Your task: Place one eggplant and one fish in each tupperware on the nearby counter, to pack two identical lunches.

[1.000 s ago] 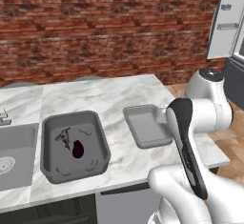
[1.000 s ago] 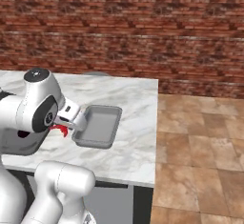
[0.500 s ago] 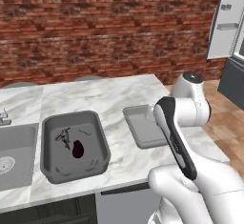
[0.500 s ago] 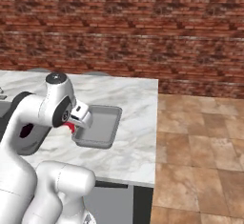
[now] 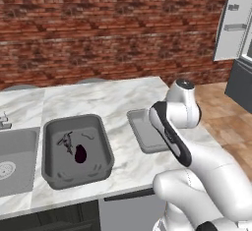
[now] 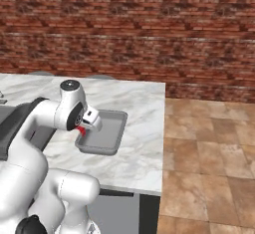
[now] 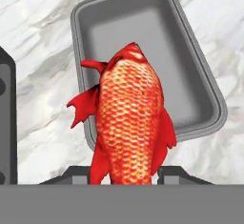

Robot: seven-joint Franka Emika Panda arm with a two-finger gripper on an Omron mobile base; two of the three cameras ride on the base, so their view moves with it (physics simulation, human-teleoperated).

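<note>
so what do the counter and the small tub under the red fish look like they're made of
Counter: looks like polished marble, white with grey veining, though it could be an imitation. Small tub: apparently moulded plastic, plain matte grey, with rounded corners and a rolled rim. Red fish above it: glossy orange-red scales.

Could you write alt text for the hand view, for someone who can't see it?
A bright red-orange fish is held in the jaws, hanging over the near end of a shallow, empty grey tupperware. The tub sits on a white-grey veined marble counter, with the edge of a darker tub at the left.
</note>
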